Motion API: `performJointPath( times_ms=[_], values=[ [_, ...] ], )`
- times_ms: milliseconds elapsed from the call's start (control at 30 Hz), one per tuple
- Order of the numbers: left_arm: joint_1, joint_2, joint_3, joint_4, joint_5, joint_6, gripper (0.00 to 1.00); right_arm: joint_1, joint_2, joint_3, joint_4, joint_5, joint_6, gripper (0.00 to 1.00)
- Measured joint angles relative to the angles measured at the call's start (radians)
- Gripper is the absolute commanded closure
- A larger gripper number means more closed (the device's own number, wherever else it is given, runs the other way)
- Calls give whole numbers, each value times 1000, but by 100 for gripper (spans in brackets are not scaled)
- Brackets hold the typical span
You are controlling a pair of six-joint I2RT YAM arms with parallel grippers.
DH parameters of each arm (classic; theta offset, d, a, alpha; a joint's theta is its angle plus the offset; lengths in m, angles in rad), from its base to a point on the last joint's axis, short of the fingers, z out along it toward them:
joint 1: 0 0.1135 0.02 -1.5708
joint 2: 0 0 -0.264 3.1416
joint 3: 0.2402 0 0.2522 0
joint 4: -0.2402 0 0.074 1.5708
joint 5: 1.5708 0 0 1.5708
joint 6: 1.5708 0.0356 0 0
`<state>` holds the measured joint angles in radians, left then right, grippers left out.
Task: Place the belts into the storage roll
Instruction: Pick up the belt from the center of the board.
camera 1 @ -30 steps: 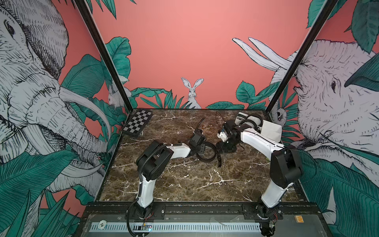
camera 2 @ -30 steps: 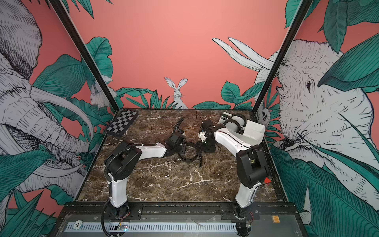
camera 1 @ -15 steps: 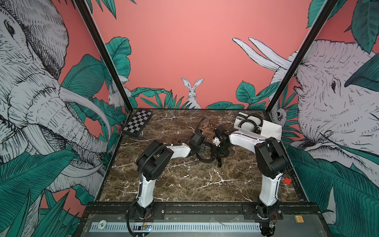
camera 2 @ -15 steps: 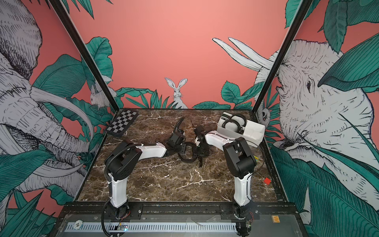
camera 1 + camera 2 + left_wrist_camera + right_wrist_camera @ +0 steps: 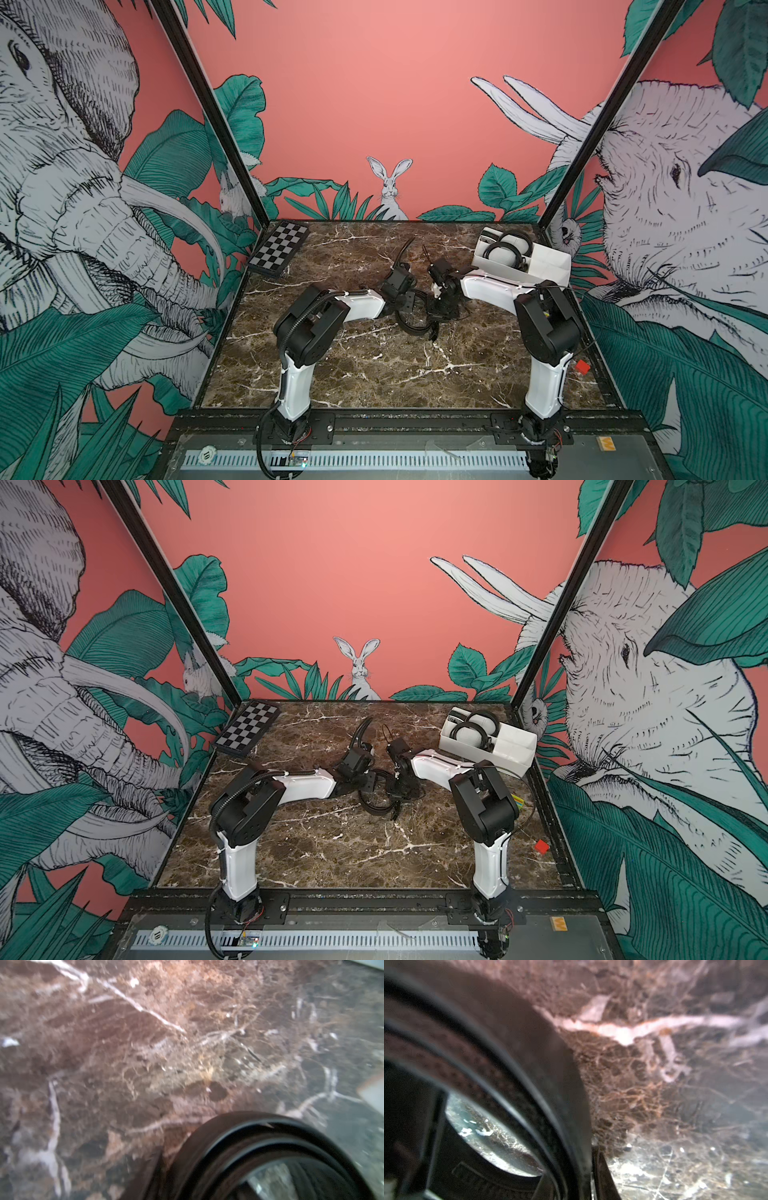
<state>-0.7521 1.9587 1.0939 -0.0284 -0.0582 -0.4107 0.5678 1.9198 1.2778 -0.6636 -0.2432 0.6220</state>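
Left gripper (image 5: 410, 304): jaws unreadable.
Right gripper (image 5: 443, 306): jaws unreadable; nearer the far-right storage roll (image 5: 549, 262).
Coiled belt (image 5: 414, 328): central, between them.

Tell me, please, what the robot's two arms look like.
The left arm and right arm each have smooth white link shells joined by bulky black joint housings. A ribbed black hose loops over the left arm's elbow joint.

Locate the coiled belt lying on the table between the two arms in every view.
Top view: coiled belt just below the picture's centre.
Top view: coiled belt slightly left of centre, at the same height.
Left wrist: coiled belt is a large dark loop in the lower right.
Right wrist: coiled belt fills the left half.
Shared landmark: the white-veined marble table under it.
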Motion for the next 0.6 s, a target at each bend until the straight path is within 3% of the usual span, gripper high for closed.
performJointPath(
  times_ms=[200,367,600],
  values=[
    [1,-155,-15,-278,130,-24,1,-48,-64,-6,-66,165,-144,100],
    [-2,-230,69,-460,205,-42,1,-114,-198,8,-140,332,-306,100],
    [32,-332,85,-498,233,-43,1,-313,-443,37,-47,513,-546,100]
  ],
)
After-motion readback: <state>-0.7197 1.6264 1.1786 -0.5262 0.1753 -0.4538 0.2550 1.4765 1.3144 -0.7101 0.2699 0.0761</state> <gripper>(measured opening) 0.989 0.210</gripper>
